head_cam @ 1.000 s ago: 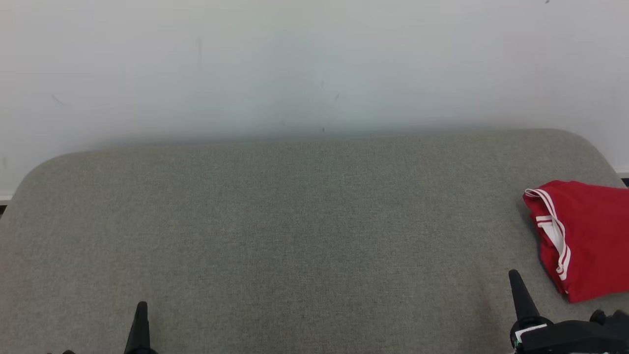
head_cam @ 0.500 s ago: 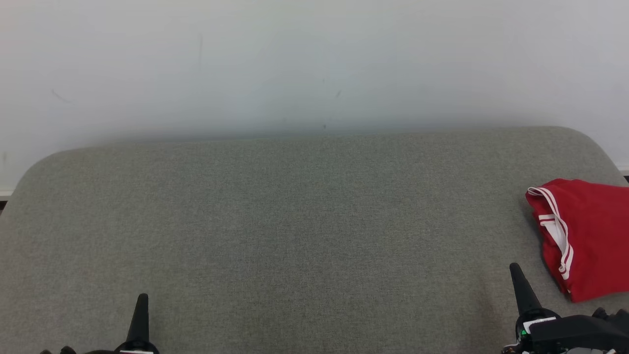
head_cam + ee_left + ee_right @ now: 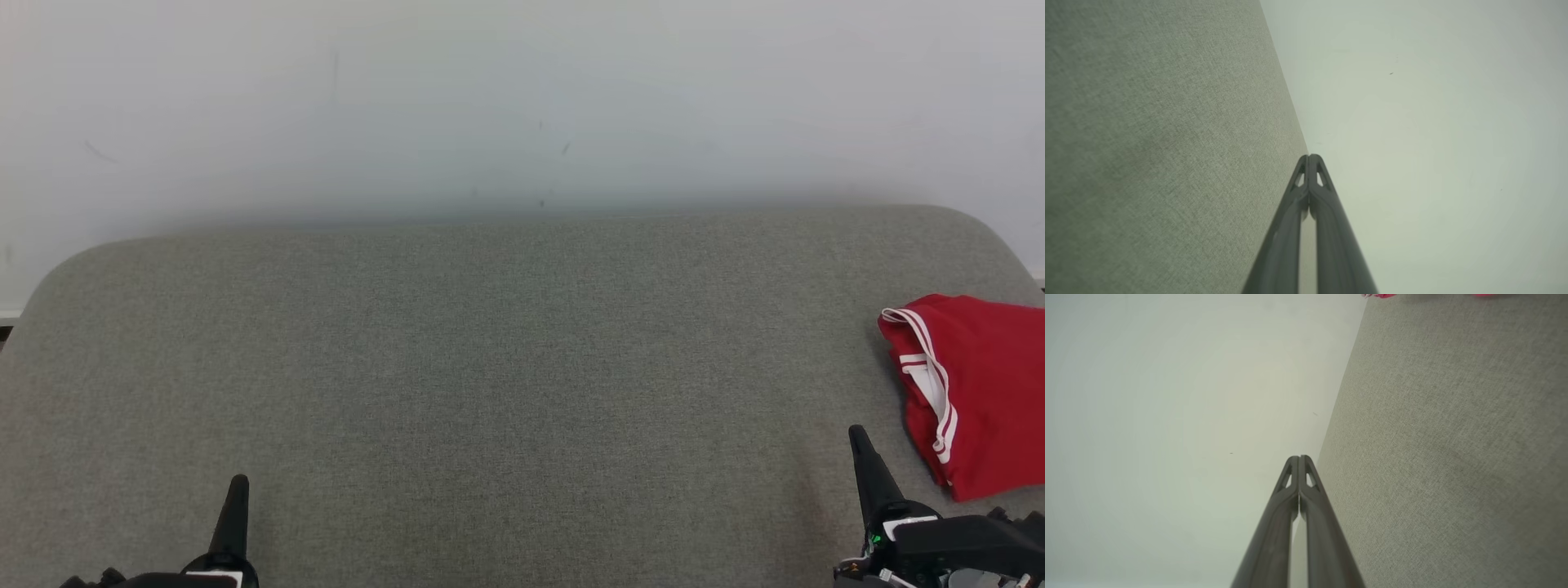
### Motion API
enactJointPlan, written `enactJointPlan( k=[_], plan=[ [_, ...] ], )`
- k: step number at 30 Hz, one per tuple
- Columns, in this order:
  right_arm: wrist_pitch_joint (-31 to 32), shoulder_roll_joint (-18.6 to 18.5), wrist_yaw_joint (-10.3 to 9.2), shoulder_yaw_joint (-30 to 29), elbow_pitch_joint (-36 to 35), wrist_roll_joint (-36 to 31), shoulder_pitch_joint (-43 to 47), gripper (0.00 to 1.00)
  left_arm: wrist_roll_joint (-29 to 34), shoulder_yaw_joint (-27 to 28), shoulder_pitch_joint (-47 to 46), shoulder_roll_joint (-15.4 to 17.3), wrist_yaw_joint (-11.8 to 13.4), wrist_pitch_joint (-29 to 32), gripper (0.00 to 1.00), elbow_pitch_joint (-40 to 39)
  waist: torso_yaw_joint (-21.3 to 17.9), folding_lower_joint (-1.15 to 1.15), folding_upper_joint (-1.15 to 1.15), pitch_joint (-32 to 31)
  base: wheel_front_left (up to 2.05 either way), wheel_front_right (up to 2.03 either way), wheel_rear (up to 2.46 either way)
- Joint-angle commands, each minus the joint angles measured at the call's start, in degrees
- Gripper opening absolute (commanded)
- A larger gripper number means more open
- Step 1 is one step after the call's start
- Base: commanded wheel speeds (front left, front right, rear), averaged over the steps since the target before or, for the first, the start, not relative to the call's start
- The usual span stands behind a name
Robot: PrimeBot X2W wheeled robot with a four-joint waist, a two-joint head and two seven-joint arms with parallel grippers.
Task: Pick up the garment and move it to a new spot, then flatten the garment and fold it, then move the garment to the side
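Note:
The garment (image 3: 980,392) is red with white stripes and lies folded at the far right edge of the grey padded surface (image 3: 506,367); a sliver of the garment (image 3: 1380,295) shows at the top of the right wrist view. My right gripper (image 3: 859,437) is shut and empty, just left of the garment and apart from it. In the right wrist view the right gripper (image 3: 1299,458) has its tips pressed together. At the lower left, my left gripper (image 3: 238,483) is shut with nothing in it. The left gripper (image 3: 1309,157) shows closed tips in the left wrist view.
The grey padded surface has rounded far corners and ends against a pale wall (image 3: 522,106). A wide stretch of bare grey fabric lies between the two grippers.
The whole head view has shifted slightly, so the camera moved. Both gripper tips sit a little higher in the picture. The garment lies where it did.

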Motion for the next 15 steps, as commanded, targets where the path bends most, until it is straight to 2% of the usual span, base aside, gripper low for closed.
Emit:
enactJointPlan(
  k=[1, 15],
  plan=[
    [0.17, 0.04, -0.09, -0.21, -0.32, 1.36, -0.6, 0.0, -1.68, 0.25, -1.31, 0.33, -0.36, 0.34, 0.0, -0.5, 0.03, -0.01, 0.0, 0.07, 0.0, 0.0, 0.0],
    [1.07, 0.19, -0.1, -0.56, -0.33, 7.55, -1.5, 0.0, -7.85, 0.42, -2.03, 0.36, -0.49, 1.93, 0.0, -0.71, 0.24, -0.01, 0.0, 0.64, 0.0, 0.0, 0.0]
  ],
)
